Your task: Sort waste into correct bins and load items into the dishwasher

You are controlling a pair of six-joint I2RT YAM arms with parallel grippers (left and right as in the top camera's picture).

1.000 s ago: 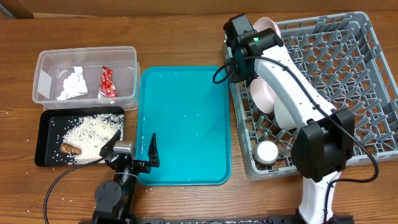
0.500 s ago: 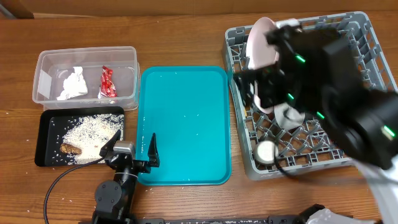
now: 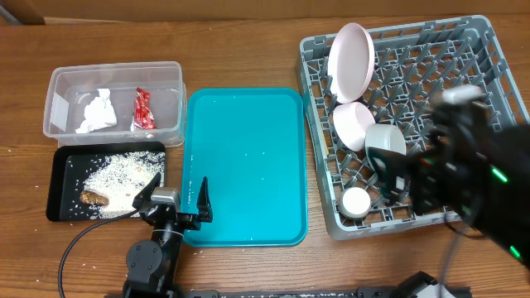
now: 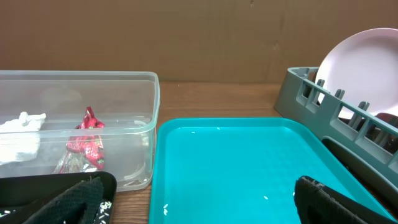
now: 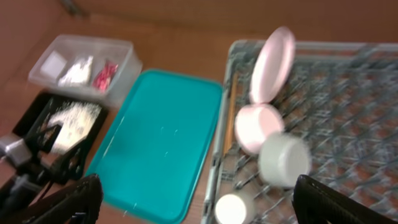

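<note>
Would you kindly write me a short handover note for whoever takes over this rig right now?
Left tool: open, empty, low by the teal tray. Right tool: open, empty, high, near the rack.
Done: wrapper and tissue in the clear tub; rice and brown scrap in the black tray; plate, pink bowl, grey bowl, cup in the rack.
To do: a few stray grains on the teal tray; chopsticks not clearly visible, check.
</note>
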